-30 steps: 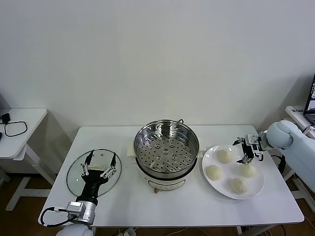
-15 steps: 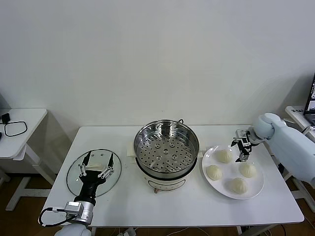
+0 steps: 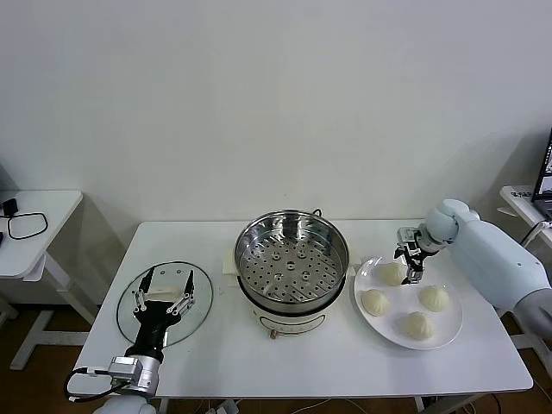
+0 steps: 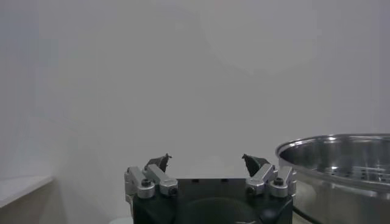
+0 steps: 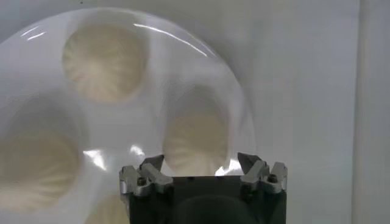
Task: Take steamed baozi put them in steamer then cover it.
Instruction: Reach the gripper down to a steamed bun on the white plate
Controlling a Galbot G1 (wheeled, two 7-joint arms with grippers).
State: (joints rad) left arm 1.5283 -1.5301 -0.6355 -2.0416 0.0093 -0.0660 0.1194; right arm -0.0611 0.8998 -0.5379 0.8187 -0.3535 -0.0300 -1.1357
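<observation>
Standing against a plain pale wall, the white table [image 3: 216, 345] has both hands spread wide, holding nothing.

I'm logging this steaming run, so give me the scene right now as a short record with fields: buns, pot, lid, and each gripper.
buns: four round cream-white steamed baozi on the large white plate, none moved yet
pot: round shiny stainless-steel steamer on a cream-white base, mid-table, perforated floor bare, uncovered
lid: flat round glass lid lying on the white table, on the robot's left of the steamer
left gripper: open, over the glass lid, holding nothing
right gripper: open, above the plate's far bun, holding nothing
</observation>
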